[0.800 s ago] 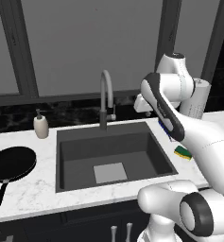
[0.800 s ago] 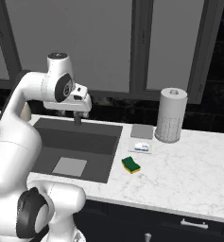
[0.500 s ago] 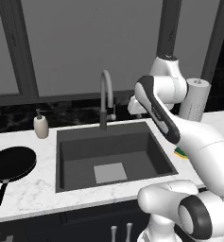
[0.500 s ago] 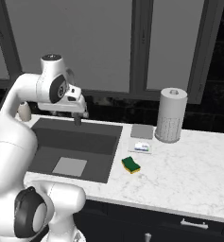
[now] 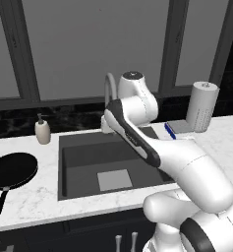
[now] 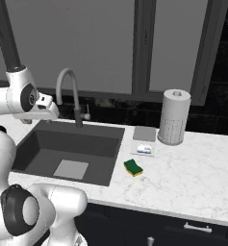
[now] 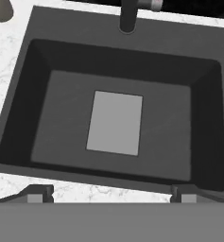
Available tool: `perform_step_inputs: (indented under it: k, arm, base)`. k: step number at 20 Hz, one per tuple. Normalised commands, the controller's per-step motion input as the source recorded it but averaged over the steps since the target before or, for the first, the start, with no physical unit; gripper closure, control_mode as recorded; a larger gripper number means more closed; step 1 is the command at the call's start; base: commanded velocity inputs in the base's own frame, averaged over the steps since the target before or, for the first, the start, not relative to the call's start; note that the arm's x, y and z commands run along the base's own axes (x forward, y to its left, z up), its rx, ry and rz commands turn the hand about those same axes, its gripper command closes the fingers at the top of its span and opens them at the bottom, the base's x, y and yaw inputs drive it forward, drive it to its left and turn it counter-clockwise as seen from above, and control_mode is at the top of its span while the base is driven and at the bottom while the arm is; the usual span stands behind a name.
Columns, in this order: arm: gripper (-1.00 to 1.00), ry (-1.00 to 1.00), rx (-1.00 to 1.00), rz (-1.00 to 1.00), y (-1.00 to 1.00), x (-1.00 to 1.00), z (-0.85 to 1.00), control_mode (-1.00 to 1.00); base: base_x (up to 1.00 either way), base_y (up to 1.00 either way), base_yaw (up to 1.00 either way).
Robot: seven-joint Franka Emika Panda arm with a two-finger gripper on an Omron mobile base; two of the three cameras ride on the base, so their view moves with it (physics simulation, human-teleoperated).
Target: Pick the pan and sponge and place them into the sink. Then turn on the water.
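Black and shallow, the round frying pan with its long thin handle [image 5: 12, 171] lies at the lower left of the left base view on the white marble counter [image 5: 34, 202], handle pointing toward the bottom edge, well apart from the arm, so by my reading no pickup has begun. Just above it stands a small cream soap dispenser bottle [image 5: 42, 131]. In the middle sits the large dark grey rectangular sink [image 7: 47, 118], bare but for the light grey square at its bottom, with the tall arched grey faucet [image 6: 71, 95] at its far rim and no stream falling. The two-finger gripper [image 7: 111, 193] hangs over the basin's near edge, tips spread wide with nothing between them. Toward the right, the small yellow sponge with a green scouring layer [image 6: 133, 167] rests on the marble just beside the sink's rim, below a blue-and-white flat box [image 6: 144, 149] and a tall white paper-towel roll [image 6: 174, 116].
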Motion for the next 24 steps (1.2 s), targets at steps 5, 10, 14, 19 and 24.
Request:
perform_step_inputs:
  k: [5,10,14,19,24]
  arm:
    - [-1.00,0.08,-0.12,0.00,1.00,0.09,-0.39,-1.00]
    - [-1.00,0.05,-0.06,0.00,0.68,0.04,-0.23,-1.00]
    - [-1.00,0.00,-0.01,0.00,0.01,0.00,-0.02,-1.00]
    - [-1.00,0.00,0.00,0.00,0.45,0.18,-0.27,-1.00]
    - [-1.00,0.01,0.00,0.00,0.77,0.32,-0.27,-1.00]
  base:
    - [0.00,0.00,0.00]
    - [0.00,0.00,0.00]
    - [0.00,0.00,0.00]
    - [0.00,0.00,0.00]
    - [0.00,0.00,0.00]
